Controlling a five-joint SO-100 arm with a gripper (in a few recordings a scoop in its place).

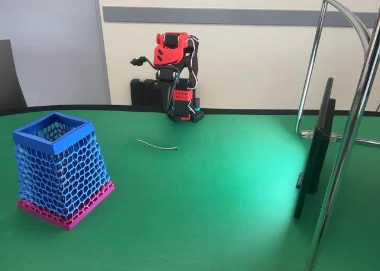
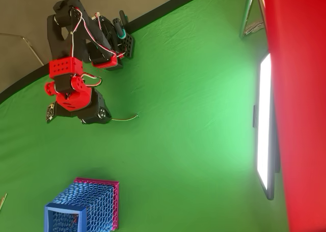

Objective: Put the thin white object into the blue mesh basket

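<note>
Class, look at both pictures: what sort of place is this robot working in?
Probably an office or lab room: a green-covered table, a plain wall with a grey rail, and a monitor on the table.

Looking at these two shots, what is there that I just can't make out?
- Thin white object, overhead view: its left end runs under the arm's black motor housing.
- Pincer, fixed view: small and dark; open or shut is unclear.
- Blue mesh basket, fixed view: its floor is hidden behind its own walls.
- Basket, overhead view: cut off by the bottom edge.
</note>
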